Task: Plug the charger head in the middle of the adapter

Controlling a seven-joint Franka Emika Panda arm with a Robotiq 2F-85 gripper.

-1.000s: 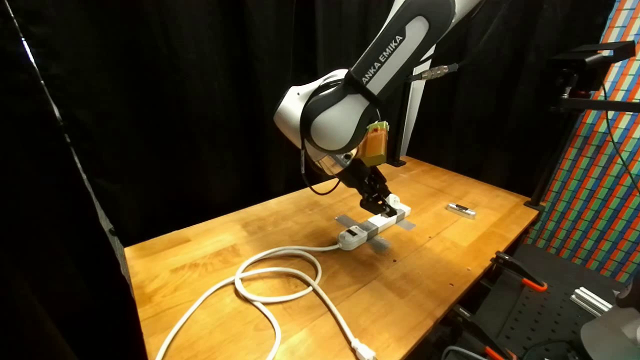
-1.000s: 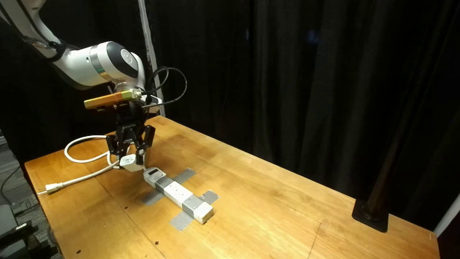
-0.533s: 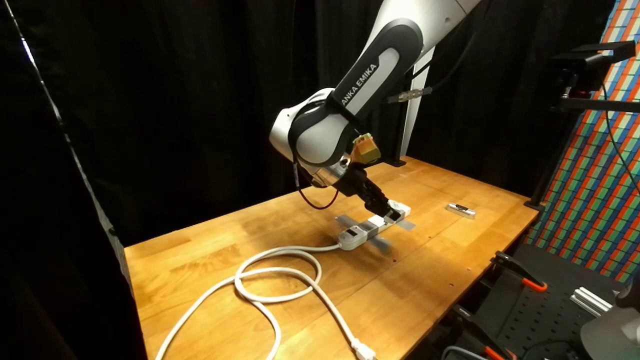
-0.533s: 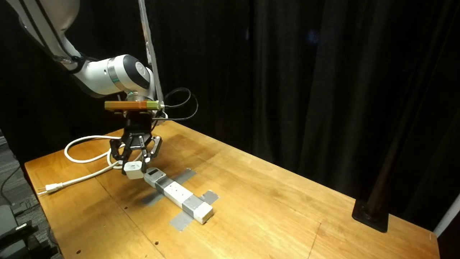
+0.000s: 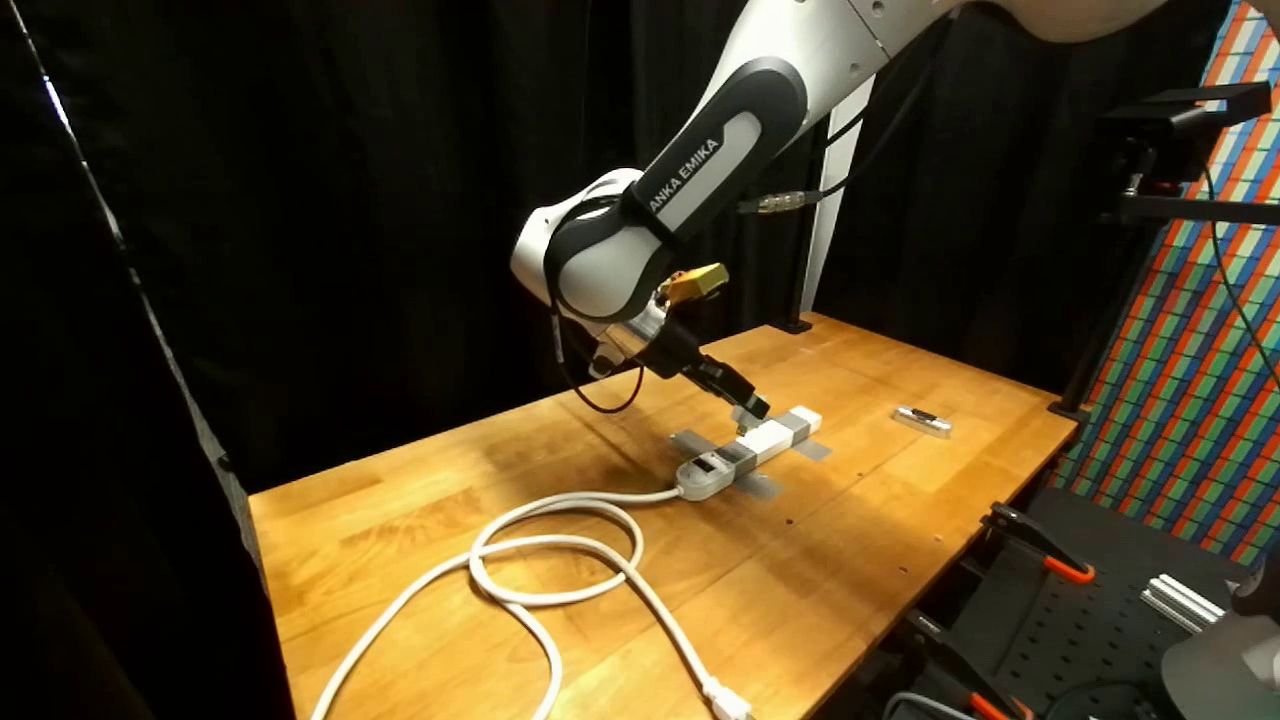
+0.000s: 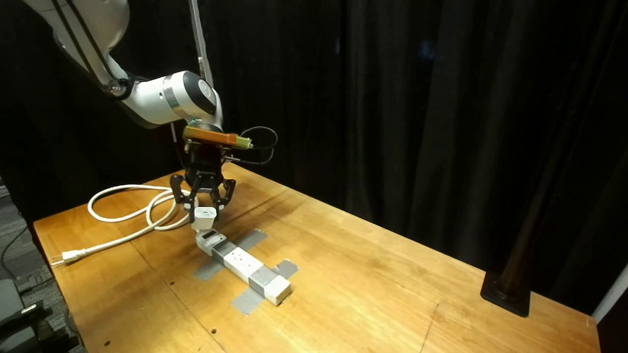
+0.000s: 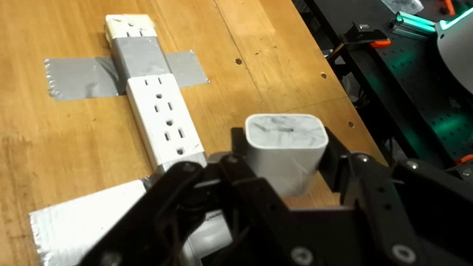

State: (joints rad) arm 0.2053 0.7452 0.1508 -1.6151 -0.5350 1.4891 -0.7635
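Wrist view: the black claw (image 7: pixel 284 159) grips the charger head (image 7: pixel 286 131), a white block with rounded corners. Its jaws stand apart by the width of that block, one against each side; the pale end face, marked by a short dark slot, is turned toward the camera. The charger head is held off the wooden table (image 7: pixel 255 26). Left of the claw runs the adapter (image 7: pixel 146 111), a long white strip whose near end is partly hidden by the claw; three sockets (image 7: pixel 165 112) of its middle section lie exposed to the claw's upper left, apart from the charger head. Near tape (image 7: pixel 88 218) lies to the claw's lower left; far tape (image 7: pixel 142 57) crosses the adapter farther off.

In an exterior view, the charger head appears below the claw, just above the display end (image 6: pixel 216 240) of the adapter; whether the two touch cannot be told. The middle section extends to the claw's lower right. Above the claw are an orange housing (image 6: pixel 211 136) and the white arm (image 6: pixel 157 100). To the claw's lower left, a white cord (image 6: pixel 122 239) ends in a pronged plug (image 6: pixel 73 255). In an exterior view, a small silver item (image 5: pixel 922 421) lies on the table to the right of the claw, and clamps (image 5: pixel 1035 545) with orange handles sit at the table's edge to the lower right.
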